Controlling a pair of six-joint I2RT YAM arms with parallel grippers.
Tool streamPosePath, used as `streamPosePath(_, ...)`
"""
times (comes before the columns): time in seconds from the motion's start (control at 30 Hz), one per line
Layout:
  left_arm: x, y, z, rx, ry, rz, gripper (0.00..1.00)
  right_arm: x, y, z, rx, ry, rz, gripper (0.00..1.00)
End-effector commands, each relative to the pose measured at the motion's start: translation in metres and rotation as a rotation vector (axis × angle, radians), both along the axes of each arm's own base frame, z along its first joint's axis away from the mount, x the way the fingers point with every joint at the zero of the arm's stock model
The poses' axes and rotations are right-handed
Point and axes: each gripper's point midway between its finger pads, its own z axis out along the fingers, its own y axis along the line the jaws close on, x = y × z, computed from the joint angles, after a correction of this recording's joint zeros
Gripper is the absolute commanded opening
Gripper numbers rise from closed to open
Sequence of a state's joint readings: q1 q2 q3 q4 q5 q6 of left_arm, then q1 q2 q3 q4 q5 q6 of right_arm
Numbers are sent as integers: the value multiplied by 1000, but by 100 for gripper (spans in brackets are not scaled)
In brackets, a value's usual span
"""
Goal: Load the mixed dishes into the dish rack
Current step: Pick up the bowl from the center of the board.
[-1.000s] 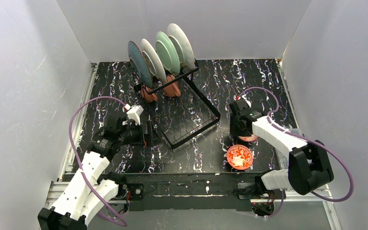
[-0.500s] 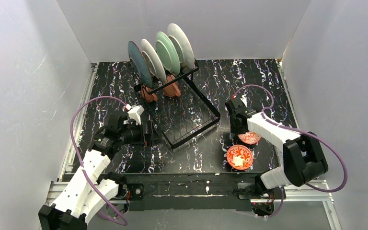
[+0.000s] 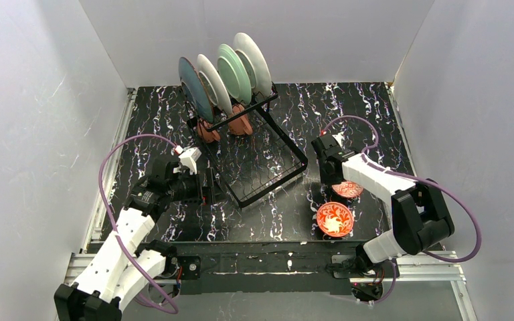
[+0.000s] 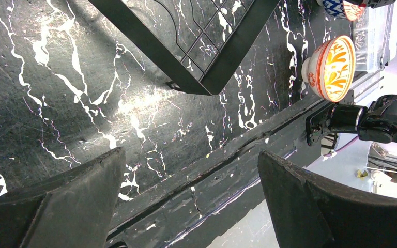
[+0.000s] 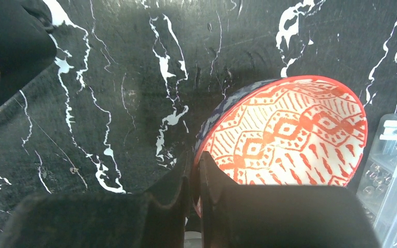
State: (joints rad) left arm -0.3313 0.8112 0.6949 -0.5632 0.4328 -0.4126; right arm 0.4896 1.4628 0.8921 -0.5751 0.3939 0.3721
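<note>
My right gripper (image 3: pixel 332 179) (image 5: pixel 196 161) is shut on the left rim of a small red-patterned bowl (image 3: pixel 348 190) (image 5: pixel 289 134), with one finger inside and one outside. A second red-patterned bowl (image 3: pixel 334 219) (image 4: pixel 333 70) sits on the table just in front of it. The black wire dish rack (image 3: pixel 268 175) (image 4: pixel 207 57) holds several upright plates (image 3: pixel 214 83) in its far slots, and two terracotta mugs (image 3: pixel 209 131) lie below them. My left gripper (image 3: pixel 209 189) (image 4: pixel 190 155) hangs open and empty over the table by the rack's near-left corner.
The black marbled tabletop (image 3: pixel 368 114) is walled in by white panels. A clear plastic box (image 5: pixel 393 170) lies right of the gripped bowl. The table's front rail (image 3: pixel 261 253) runs past the arm bases.
The right jaws have closed onto the bowl's rim, and that wrist has shifted a little to the left. The left arm has stayed where it was.
</note>
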Motion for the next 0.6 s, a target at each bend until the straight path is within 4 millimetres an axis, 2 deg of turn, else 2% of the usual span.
streamPosePath(0.0,-5,1,-6,17,31,-7,98,25,19,14,56,-70,24,1)
streamPosePath(0.3,-5,1,-8,19,41,-12,98,32,24,31,33,-119,108,1)
streamPosePath(0.57,-4,1,-9,24,46,-7,98,25,44,57,43,-193,230,1)
